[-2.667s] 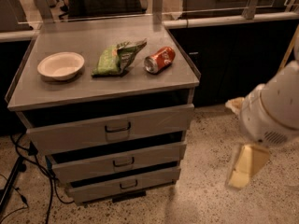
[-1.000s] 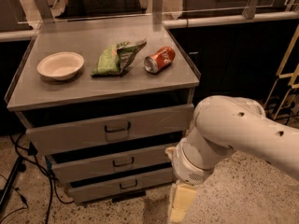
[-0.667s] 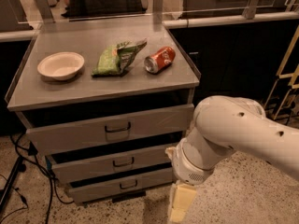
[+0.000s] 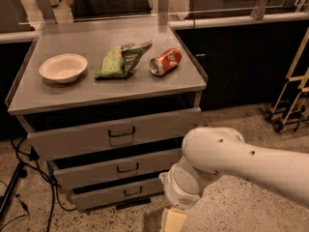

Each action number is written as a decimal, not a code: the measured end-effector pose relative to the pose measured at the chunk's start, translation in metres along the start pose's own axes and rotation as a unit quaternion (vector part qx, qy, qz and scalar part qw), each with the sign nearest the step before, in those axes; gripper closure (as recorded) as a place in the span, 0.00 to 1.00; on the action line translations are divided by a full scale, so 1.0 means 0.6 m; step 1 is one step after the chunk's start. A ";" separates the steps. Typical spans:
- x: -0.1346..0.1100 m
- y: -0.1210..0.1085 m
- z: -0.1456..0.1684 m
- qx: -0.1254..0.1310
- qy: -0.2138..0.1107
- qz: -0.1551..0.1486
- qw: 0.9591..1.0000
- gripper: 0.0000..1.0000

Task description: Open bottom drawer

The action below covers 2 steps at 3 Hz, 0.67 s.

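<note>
The grey metal cabinet has three drawers. The bottom drawer (image 4: 108,196) has the slimmest front and a small dark loop handle (image 4: 132,191); it stands slightly out, like the two above it. My white arm (image 4: 241,161) reaches in from the right. The gripper (image 4: 174,220) is at the lower edge of the view, cream-coloured, low by the floor, just right of and below the bottom drawer's right end. It is apart from the handle. Most of the gripper is cut off by the frame.
On the cabinet top (image 4: 72,93) lie a white bowl (image 4: 63,67), a green snack bag (image 4: 120,61) and a red soda can (image 4: 165,62). Cables (image 4: 26,178) and a stand are on the floor at left. A wheeled cart (image 4: 289,95) stands at right.
My arm has swung from the far right in front of the cabinet, and in the last moment it shifted a little left and down towards the bottom drawer's right end. The drawers have not moved.
</note>
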<state>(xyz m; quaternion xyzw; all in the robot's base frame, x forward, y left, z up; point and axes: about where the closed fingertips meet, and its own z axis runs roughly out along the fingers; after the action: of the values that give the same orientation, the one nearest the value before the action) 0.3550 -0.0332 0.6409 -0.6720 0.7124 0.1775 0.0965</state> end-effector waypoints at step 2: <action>0.047 -0.049 0.157 -0.039 0.048 0.044 0.997 0.00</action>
<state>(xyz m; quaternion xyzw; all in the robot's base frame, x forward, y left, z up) 0.3722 -0.0244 0.5401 -0.6507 0.7379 0.1766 0.0277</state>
